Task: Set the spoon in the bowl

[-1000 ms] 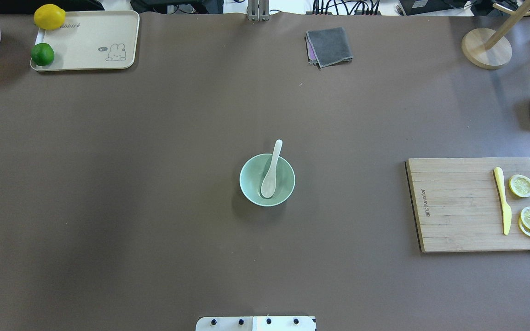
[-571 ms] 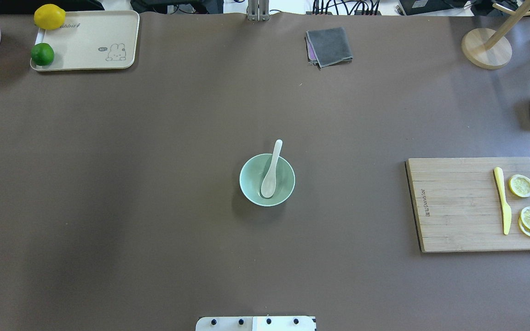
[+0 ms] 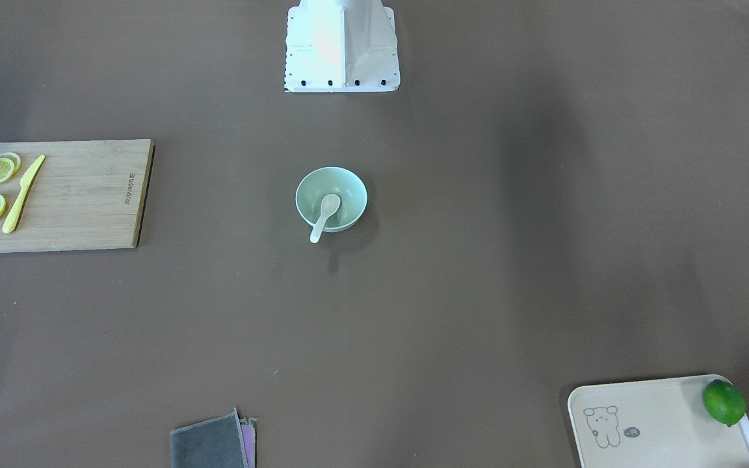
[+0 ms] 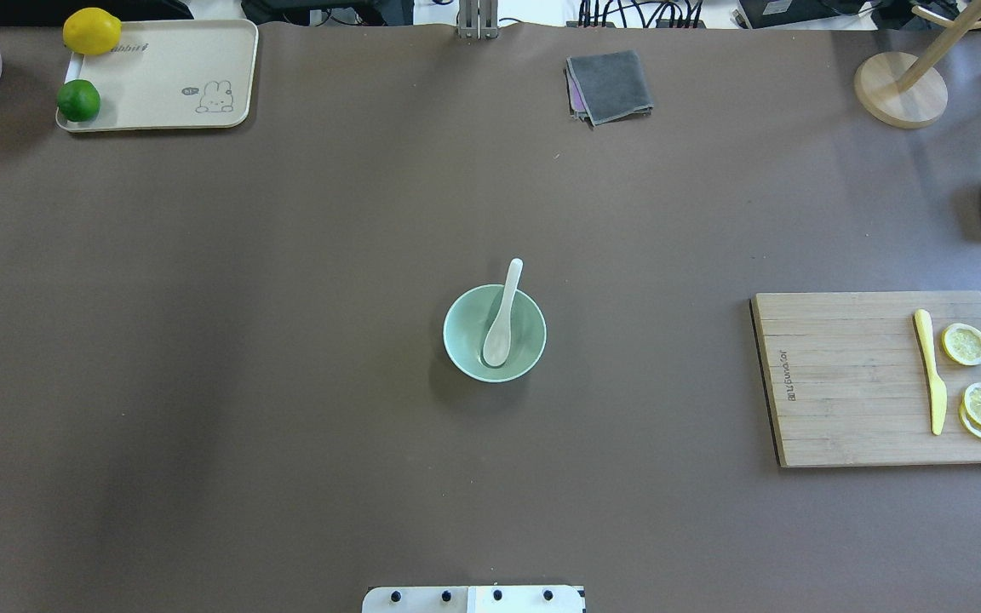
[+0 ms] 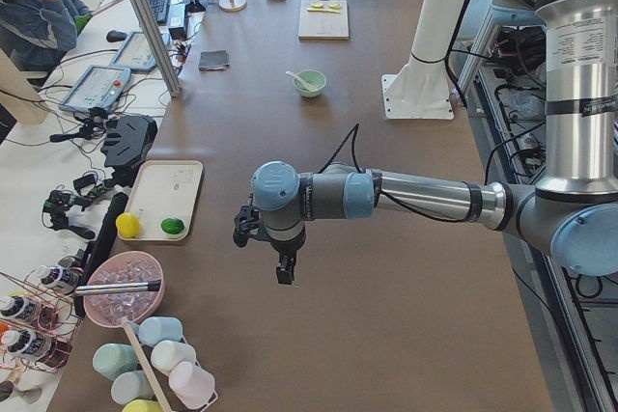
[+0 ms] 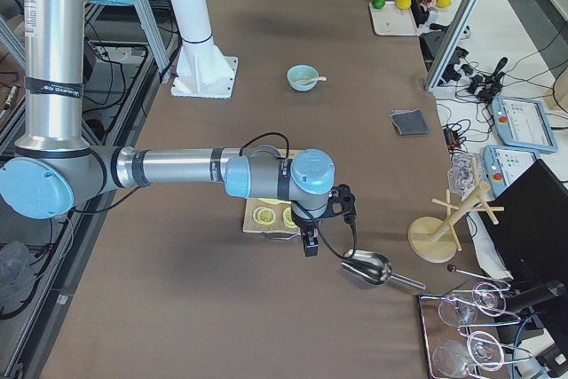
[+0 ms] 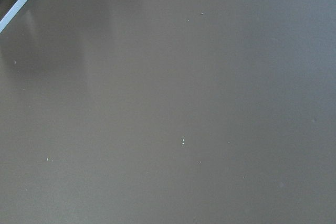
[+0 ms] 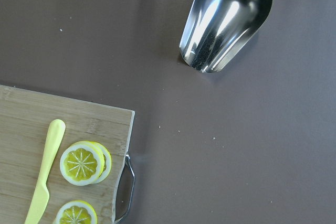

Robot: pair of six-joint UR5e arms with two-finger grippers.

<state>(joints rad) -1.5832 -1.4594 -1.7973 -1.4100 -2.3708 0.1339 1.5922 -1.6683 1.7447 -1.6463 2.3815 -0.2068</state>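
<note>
Resting in the bowl point(image 4: 465, 336) at the centre of the overhead frame, the spoon point(image 4: 499, 323) has its scoop down inside and its handle leaning over the rim toward the top of the frame; the bowl stands on the brown table point(image 4: 286, 340); the left claw point(image 5: 282, 273) hangs over bare table, low in the left side view, well apart from the bowl; the right claw point(image 6: 309, 246) hangs near the cutting board point(image 4: 840, 400) and the metal scoop point(image 8: 228, 19); whether either claw is apart or together, I cannot tell.
</note>
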